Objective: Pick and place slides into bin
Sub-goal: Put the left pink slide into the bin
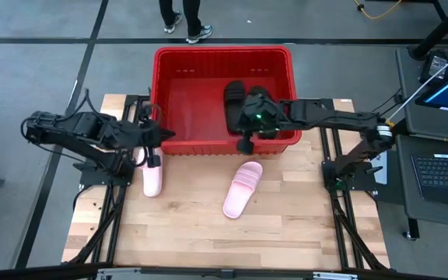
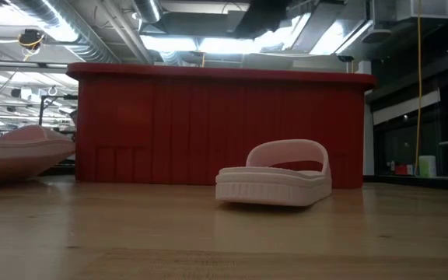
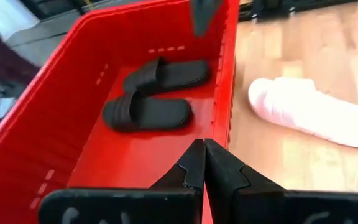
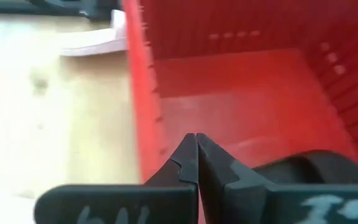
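Note:
The red bin (image 1: 222, 62) stands at the table's far middle. Two black slides (image 3: 166, 73) (image 3: 145, 113) lie flat on its floor; the high view shows one (image 1: 234, 97), the other is hidden under my right arm. Two pale pink slides lie soles down on the table, one (image 1: 152, 175) near the bin's left near corner, one (image 1: 243, 188) in front of the bin. My left gripper (image 3: 202, 158) is shut and empty over the bin's left near corner (image 1: 160, 136). My right gripper (image 4: 196, 152) is shut and empty over the bin's near wall (image 1: 245, 142).
The low view shows the bin's near wall (image 2: 216, 124) with a pink slide (image 2: 274, 175) in front of it and the other pink slide (image 2: 14, 152) at the left. A person's feet (image 1: 185, 27) stand beyond the table's far edge. Bare wood lies along the near edge.

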